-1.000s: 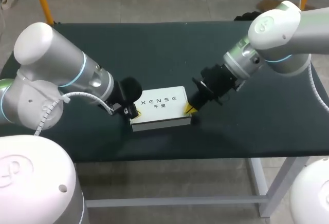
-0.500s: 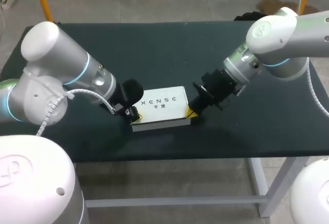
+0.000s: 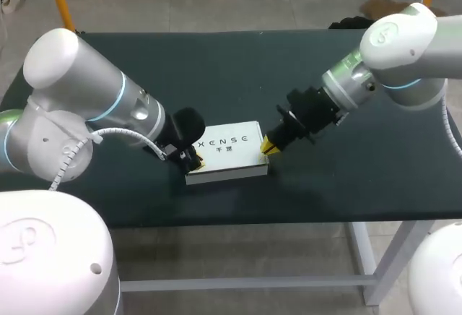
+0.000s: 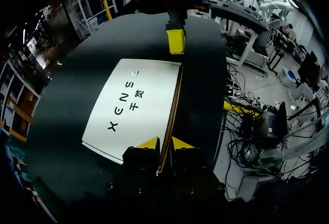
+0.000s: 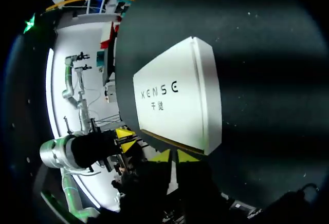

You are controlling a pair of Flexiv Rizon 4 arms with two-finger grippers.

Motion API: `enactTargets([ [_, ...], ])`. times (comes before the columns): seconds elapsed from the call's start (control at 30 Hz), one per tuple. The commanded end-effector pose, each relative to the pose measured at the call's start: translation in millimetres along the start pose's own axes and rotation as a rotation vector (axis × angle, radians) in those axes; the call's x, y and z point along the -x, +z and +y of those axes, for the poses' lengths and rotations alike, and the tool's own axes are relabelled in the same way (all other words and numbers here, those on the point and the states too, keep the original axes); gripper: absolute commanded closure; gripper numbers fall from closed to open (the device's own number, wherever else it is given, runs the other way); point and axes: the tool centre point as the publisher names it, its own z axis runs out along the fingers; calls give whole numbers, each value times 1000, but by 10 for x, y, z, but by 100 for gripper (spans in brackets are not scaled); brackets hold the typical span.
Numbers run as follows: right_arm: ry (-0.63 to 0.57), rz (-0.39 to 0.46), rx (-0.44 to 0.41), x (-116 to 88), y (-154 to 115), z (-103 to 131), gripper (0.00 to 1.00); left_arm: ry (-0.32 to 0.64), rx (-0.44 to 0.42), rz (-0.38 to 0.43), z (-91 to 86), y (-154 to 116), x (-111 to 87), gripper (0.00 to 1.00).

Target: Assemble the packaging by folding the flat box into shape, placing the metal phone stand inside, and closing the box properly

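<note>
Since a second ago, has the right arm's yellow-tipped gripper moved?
Yes. The right gripper rose slightly at the right end of the white rectangular cardboard box.

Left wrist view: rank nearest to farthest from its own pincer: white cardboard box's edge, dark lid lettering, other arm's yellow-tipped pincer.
1. Near edge of white cardboard box, between left pincer's fingers.
2. Dark lettering, mid-lid.
3. Right pincer, far end.

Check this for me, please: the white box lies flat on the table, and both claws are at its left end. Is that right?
Not quite. The box does lie flat on the table, but only the left claw is at its left end. The right claw is at the opposite, right end. The head view shows this.
</note>
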Motion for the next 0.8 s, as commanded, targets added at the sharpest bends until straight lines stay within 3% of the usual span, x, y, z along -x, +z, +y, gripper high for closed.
enactTargets([
  [0.03, -84, 20, 88, -22, -195, -143, 13, -43, 38, -45, -74, -184, -171, 0],
  [0.07, -120, 25, 101, -23, -236, -141, 0, -62, 38, -46, -89, -205, -202, 0],
  [0.37, -367, 47, 274, -12, -623, -224, 0, -237, 40, -88, -118, -405, -595, 0],
  [0.5, -457, 6, 323, -11, -790, -276, 0, -307, 44, -110, -120, -463, -675, 0],
  [0.8, -457, 6, 323, -11, -790, -276, 0, -307, 44, -110, -120, -463, -675, 0],
])
